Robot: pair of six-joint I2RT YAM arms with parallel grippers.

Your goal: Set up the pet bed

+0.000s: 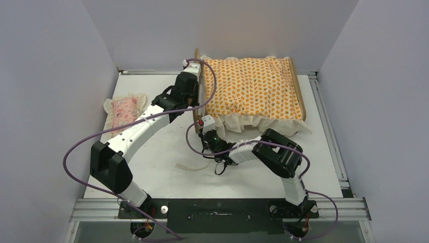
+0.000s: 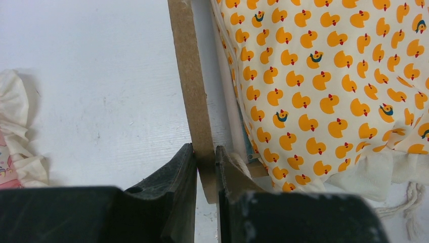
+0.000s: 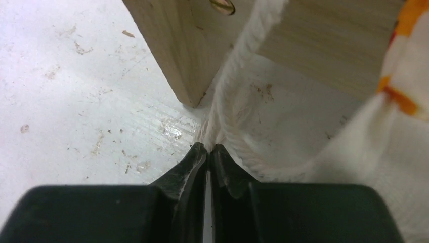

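Pet bed (image 2: 196, 101): stands on the table (image 1: 162, 177). One side board runs straight ahead of the left pincer (image 2: 205, 152), which is clamped on that board's near end. The bed's near corner leg stands just ahead of the right pincer (image 3: 208, 148).

Cushion (image 1: 253, 86): lies on the frame, to the right of the left pincer, with its frill spilling over the near edge.

Cord (image 3: 233, 76): white, pinched at the very tips of the right pincer, whose jaws are together on it. It rises past the leg.

Risks (judgement):
- Bed: a pull on the cord could twist or drag the frame, because the left hold is only on a thin board edge and may slip.
- Cushion: any tilt of the frame could slide it off.
- Cord: such a shallow pinch may let go, or the cord may snag on the leg.

Views:
- Overhead alone gives the whole bed, both arms, and the whole pillow (image 1: 124, 111), well left of the left pincer and off the bed.
- Left wrist alone shows the grip on the board.
- Right wrist alone shows the cord in the jaws; overhead, the wrist hides it.
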